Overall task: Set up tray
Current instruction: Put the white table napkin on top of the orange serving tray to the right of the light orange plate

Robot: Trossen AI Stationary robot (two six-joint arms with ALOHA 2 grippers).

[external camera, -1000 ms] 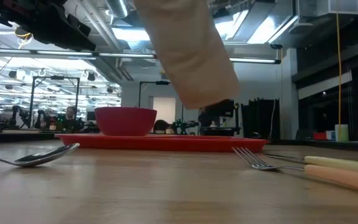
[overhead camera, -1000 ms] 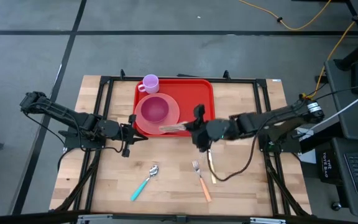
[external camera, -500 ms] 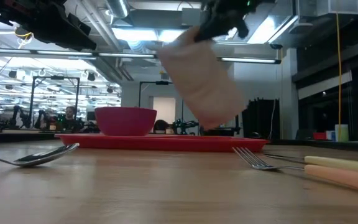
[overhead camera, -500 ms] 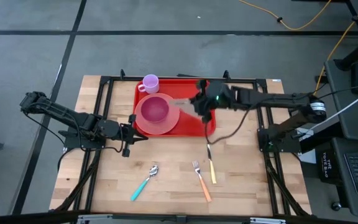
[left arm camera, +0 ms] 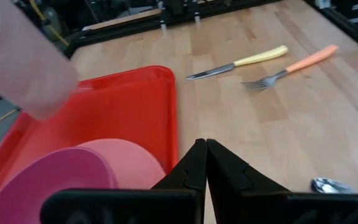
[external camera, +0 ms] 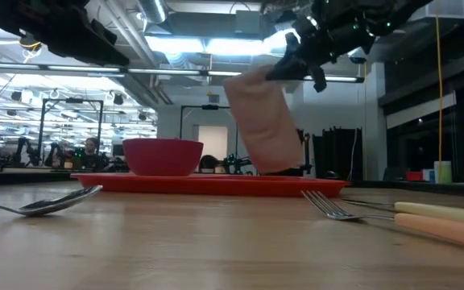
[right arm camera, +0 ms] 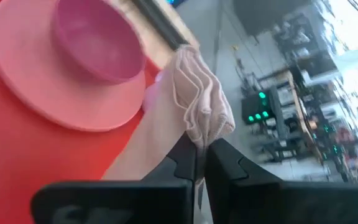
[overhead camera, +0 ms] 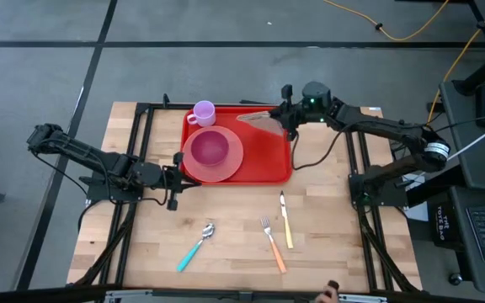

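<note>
The red tray (overhead camera: 268,156) lies at the table's far middle and carries a pink plate (overhead camera: 230,164) with a pink bowl (overhead camera: 210,147) and a lilac cup (overhead camera: 203,112). My right gripper (overhead camera: 286,115) hovers over the tray's far right corner, shut on a pale pink folded napkin (overhead camera: 259,118), which hangs down in the low view as napkin (external camera: 264,121). My left gripper (overhead camera: 175,181) waits shut just off the tray's near left corner; the left wrist view shows its gripper (left arm camera: 205,162) beside the tray (left arm camera: 135,106). My right gripper pinches the napkin's bunched upper end (right arm camera: 199,127) between its two fingers, several folded layers showing there. The fingers (external camera: 296,56) reach in from the table's right, slanting down. The napkin hangs slack below them over the tray; whether its lower end (external camera: 276,165) touches the tray I cannot tell.
On the bare wood near the table's near edge lie a teal-handled spoon (overhead camera: 196,246), an orange-handled fork (overhead camera: 273,244) and a yellow-handled knife (overhead camera: 285,220). A black frame runs around the table top (overhead camera: 141,210).
My right gripper has sunk a little and swung from the tray's near right edge toward the far edge, carrying the napkin with it. The napkin now hangs over the tray's far right part instead of near the cutlery.
</note>
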